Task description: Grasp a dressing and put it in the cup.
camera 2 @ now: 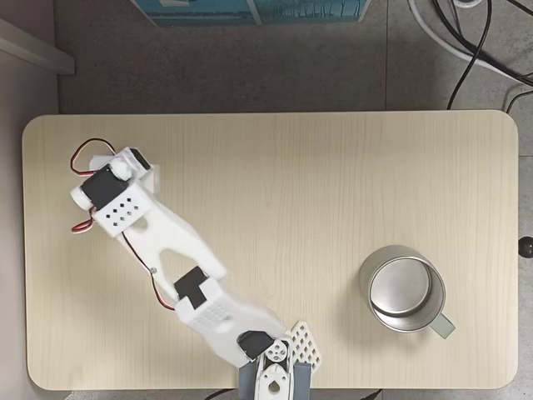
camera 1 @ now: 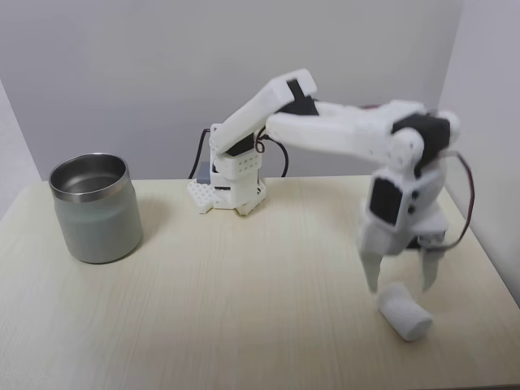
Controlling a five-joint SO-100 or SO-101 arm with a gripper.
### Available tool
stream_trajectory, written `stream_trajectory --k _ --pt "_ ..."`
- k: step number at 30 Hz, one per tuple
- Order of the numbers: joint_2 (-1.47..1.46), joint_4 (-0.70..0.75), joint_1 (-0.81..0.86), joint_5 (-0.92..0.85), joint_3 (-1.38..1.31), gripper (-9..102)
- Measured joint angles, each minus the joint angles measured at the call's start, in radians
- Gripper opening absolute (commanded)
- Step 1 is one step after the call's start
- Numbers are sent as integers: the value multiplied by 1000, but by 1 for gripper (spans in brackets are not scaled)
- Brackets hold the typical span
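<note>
Nearest the lens, the dressing [camera 1: 404,320] is straddled by the spread gripper [camera 1: 400,284], pointed straight down. At nine o'clock, well apart, the cup [camera 1: 96,208] is seen upright.

No readable text, label or number appears, though both views are somewhat blurry.

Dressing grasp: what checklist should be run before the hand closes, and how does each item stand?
1. Hand open: ok, fingers spread.
2. Hand over the dressing: ok, fingertips sit just above its upper end.
3. Fingers straddle the roll: cannot tell; in a fixed view the roll lies slanted, extending past the fingertips.
4. Dressing free on the table: ok.
5. Cup upright, mouth open: ok.
6. Path to the cup unobstructed: ok, bare tabletop between.
</note>
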Motion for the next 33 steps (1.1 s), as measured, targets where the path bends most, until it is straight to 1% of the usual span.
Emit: stream_trajectory --k 13,15,17,29,33 --pt "267 8 -54 26 230 19" --pt "281 8 -44 28 245 15" --pt "284 8 -44 34 256 0" --pt "293 9 -55 95 321 0" --pt "279 9 -55 140 322 0"
